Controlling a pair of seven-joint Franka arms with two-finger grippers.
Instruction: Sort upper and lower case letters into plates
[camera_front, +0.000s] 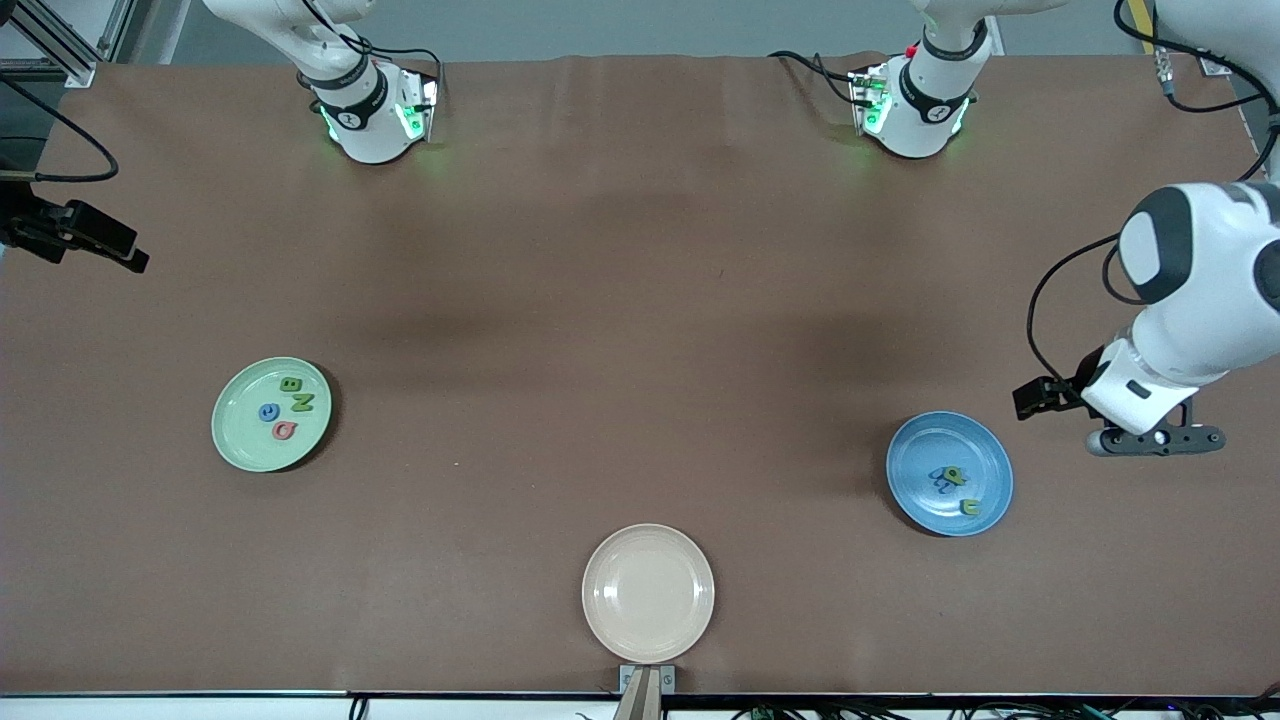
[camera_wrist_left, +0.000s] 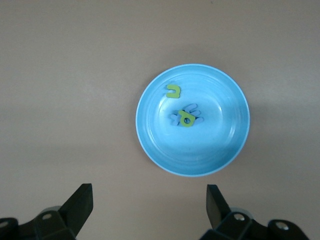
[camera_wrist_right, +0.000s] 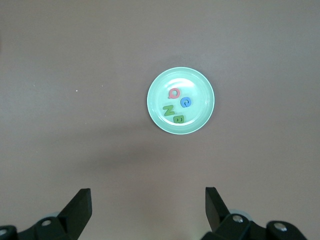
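The pale green plate (camera_front: 232, 440) (camera_wrist_right: 205, 95) lies toward the right arm's end and holds a red Q (camera_wrist_right: 174, 93), a blue e (camera_wrist_right: 185, 102), a green N (camera_wrist_right: 169, 110) and a green B (camera_wrist_right: 178, 119). Toward the left arm's end, the blue plate (camera_front: 920, 450) (camera_wrist_left: 220, 140) carries a green u (camera_wrist_left: 173, 91) and a green letter (camera_wrist_left: 187, 119) lying on a blue one (camera_wrist_left: 194, 109). My left gripper (camera_wrist_left: 149, 197) (camera_front: 1158, 440) hangs open and empty over bare table beside the blue plate. Open and empty too, my right gripper (camera_wrist_right: 148, 200) is high over the table, well away from the green plate.
A beige plate (camera_front: 648, 593) with nothing in it sits at the table edge nearest the front camera, midway between the two other plates. A brown cloth (camera_front: 640, 300) covers the table.
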